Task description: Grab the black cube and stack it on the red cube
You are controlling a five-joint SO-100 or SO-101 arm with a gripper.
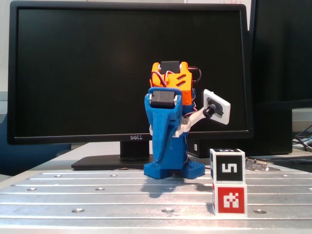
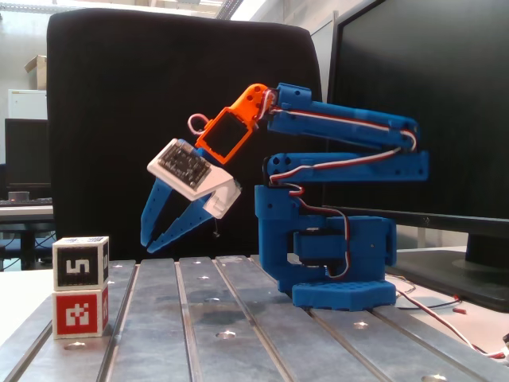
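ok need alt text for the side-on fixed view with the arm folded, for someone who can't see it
A black cube marked "5" sits stacked squarely on a red cube at the left edge of a ribbed metal table. To their right, a blue and orange robot arm is folded over its base, its empty gripper pointing down, clear of the cubes.

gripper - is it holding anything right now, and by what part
Nothing is held. The gripper hangs closed and empty above the table, apart from the black cube, which sits stacked on the red cube.
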